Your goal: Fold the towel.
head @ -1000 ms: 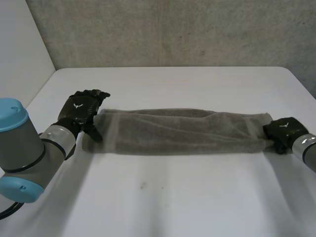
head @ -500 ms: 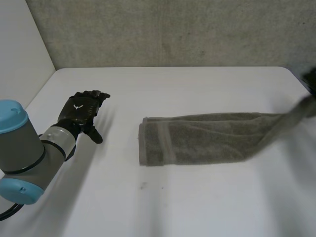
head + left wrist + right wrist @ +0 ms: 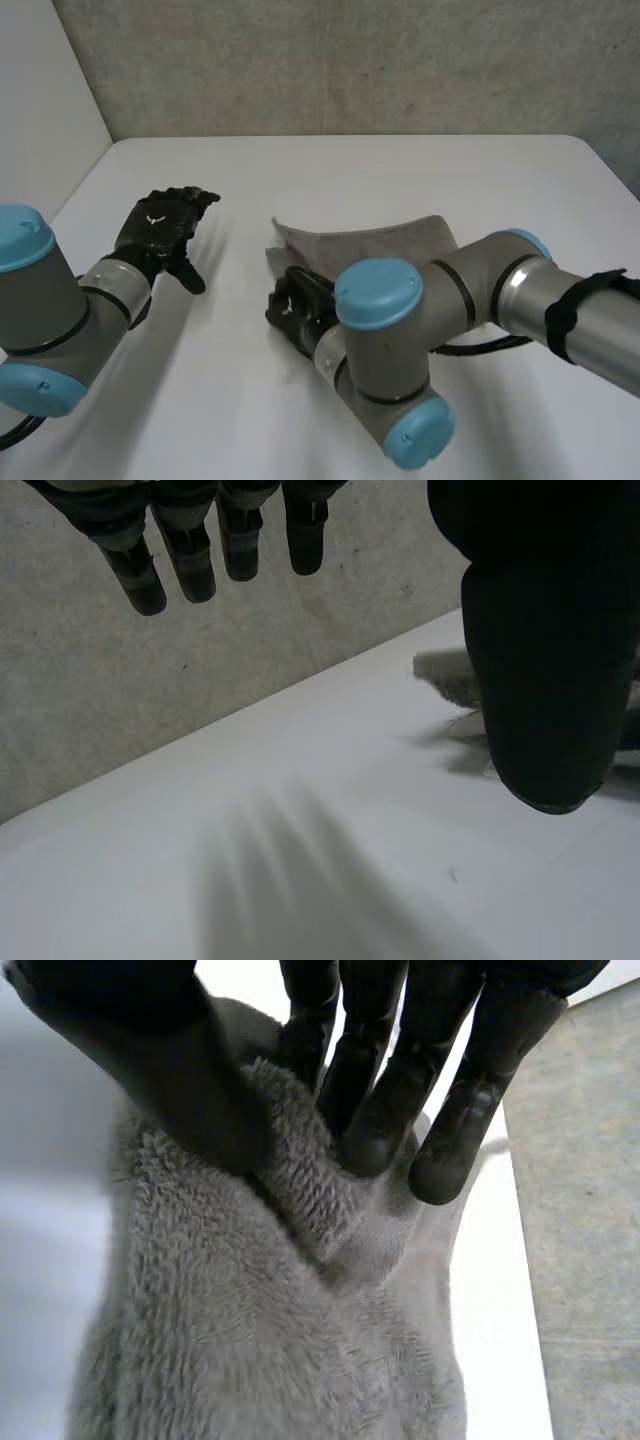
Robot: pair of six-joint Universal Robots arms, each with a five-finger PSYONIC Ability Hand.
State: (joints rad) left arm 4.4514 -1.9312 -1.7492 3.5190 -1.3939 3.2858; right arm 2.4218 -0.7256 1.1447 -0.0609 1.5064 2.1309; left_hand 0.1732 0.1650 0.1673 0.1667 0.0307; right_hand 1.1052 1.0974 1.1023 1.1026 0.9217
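As the right hand [image 3: 296, 308] pinches it, the towel [image 3: 372, 238] lies beyond.

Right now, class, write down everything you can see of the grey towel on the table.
The grey fluffy terry-cloth towel lies doubled over near the middle of the white table, its top layer curving upward. An edge is pinched between the thumb and fingers of the black right robot hand, whose arm covers the towel's near part.

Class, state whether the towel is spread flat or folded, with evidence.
Partly folded: the towel is doubled over, one edge lifted off the table, and the right hand pinches a layer of it.
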